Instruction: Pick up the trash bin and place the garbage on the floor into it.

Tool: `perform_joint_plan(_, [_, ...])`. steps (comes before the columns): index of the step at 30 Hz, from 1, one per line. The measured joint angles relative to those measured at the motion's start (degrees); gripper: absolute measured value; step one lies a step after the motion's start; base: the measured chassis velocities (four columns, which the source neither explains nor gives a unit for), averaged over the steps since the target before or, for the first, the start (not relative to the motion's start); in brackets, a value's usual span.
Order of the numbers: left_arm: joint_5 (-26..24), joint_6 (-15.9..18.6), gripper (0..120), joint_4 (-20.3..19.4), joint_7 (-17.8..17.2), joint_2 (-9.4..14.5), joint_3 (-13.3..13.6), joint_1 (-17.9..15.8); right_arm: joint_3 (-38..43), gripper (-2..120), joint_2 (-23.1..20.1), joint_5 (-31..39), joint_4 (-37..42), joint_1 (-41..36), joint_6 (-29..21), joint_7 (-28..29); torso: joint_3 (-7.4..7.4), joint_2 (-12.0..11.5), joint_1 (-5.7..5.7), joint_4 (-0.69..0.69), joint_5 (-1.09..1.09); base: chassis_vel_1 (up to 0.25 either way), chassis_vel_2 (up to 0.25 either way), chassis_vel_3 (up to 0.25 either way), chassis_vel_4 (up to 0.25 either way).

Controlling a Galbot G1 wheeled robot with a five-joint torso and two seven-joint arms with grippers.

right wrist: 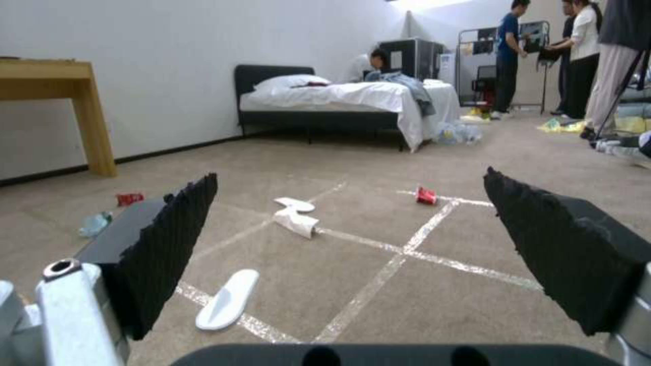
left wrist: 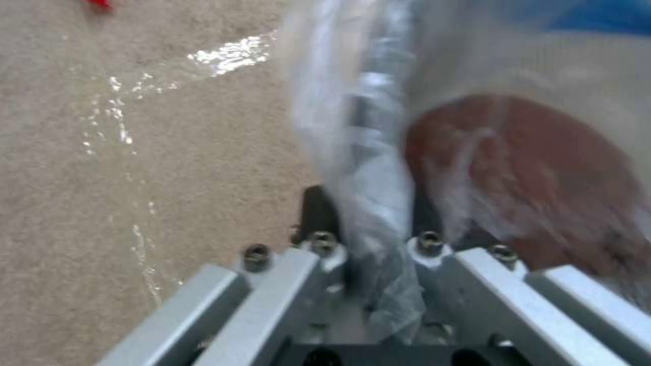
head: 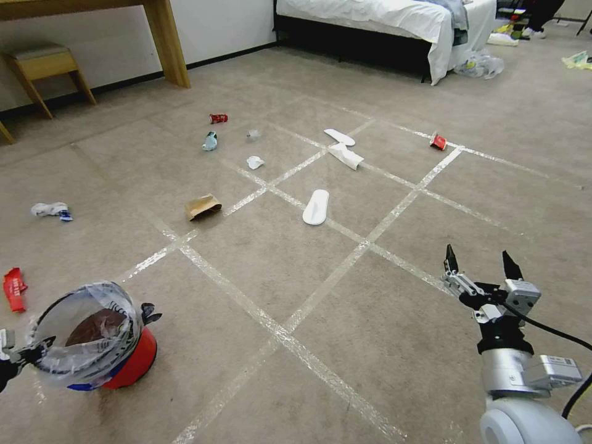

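Left tool clenched on rim of trash bin, tilted, low-left over floor. Right tool released, hovering over bare carpet; garbage slipper ahead, well apart.

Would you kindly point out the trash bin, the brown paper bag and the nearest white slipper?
trash bin (head: 137,364): head view, red outer wall.
brown paper bag (head: 202,206): head view, its top face.
nearest white slipper (head: 316,207): head view, mid-sole.
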Motion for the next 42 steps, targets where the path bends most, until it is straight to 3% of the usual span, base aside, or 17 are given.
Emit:
perform_joint_plan(6, [-0.3, 1.8, 1, -2.8, -1.1, -1.2, -1.5, 1.1, 0.2, 100, -0.6, 1.1, 0.2, 0.0, 0.0, 0.1, 0.0, 0.0, 0.0, -0.02, -0.03, 0.0, 0.0, 0.0, 0.0])
perform_joint_plan(13, [-2.1, 5.7, 1, -10.0, -5.3, -3.9, -5.5, 3.8, 0.7, 100, -1.1, 2.2, 1.0, -0.2, 0.0, 0.4, 0.01, 0.0, 0.0, 0.03, -0.01, 0.0, 0.0, 0.0, 0.0])
perform_joint_plan(15, [-3.3, 7.2, 1, -16.1, -6.3, -4.9, -8.0, 6.4, 0.6, 100, -1.4, 2.8, 1.1, -0.1, 0.0, 0.6, 0.0, 0.0, 0.0, -0.01, 0.02, 0.0, 0.0, 0.0, 0.0])
perform_joint_plan(16, [-3.3, 7.2, 1, -16.1, -6.3, -4.9, -8.0, 6.4, 0.6, 100, -1.4, 2.8, 1.1, -0.1, 0.0, 0.6, 0.0, 0.0, 0.0, -0.01, 0.02, 0.0, 0.0, 0.0, 0.0])
perform_joint_plan(19, [-6.7, 9.3, 1, -25.1, -7.6, -6.1, -11.7, 10.7, 0.3, 100, -2.4, 4.4, 1.4, 0.2, 0.4, 0.4, 0.0, 0.0, 0.0, -0.01, 0.03, 0.0, 0.0, 0.0, 0.0])
perform_joint_plan(22, [-8.0, 10.0, 1, -27.0, -8.5, -6.4, -12.4, 11.5, 0.3, 100, -2.7, 5.0, 1.4, 0.2, 0.5, 0.4, 0.0, 0.0, 0.0, -0.01, 0.04, 0.0, 0.0, 0.0, 0.0])
perform_joint_plan(25, [-13.0, 13.7, 1, -35.2, -12.8, -7.3, -15.1, 14.7, 0.1, 100, -4.1, 6.5, 1.6, 0.9, 1.0, -0.2, 0.0, 0.0, 0.0, 0.0, 0.03, 0.0, 0.0, 0.0, 0.0])
perform_joint_plan(27, [-14.0, 14.1, 1, -37.1, -14.0, -7.5, -15.5, 15.3, 0.1, 100, -4.5, 6.9, 1.6, 1.0, 1.3, -0.4, 0.0, 0.0, 0.0, 0.0, 0.03, 0.0, 0.0, 0.0, 0.0])
perform_joint_plan(33, [-15.4, 14.3, 1, -40.1, -16.9, -8.4, -15.6, 16.4, 0.0, 100, -5.7, 7.8, 1.2, 1.3, 3.1, -1.4, 0.0, 0.0, 0.0, 0.0, 0.03, 0.0, 0.0, 0.0, 0.0])
perform_joint_plan(42, [-14.9, 14.3, 1, -37.9, -18.1, -10.1, -12.8, 14.0, 0.3, 100, -7.2, 8.5, 1.0, 1.4, 6.0, -2.9, 0.0, 0.0, 0.0, 0.0, 0.01, 0.0, 0.0, 0.0, 0.0])
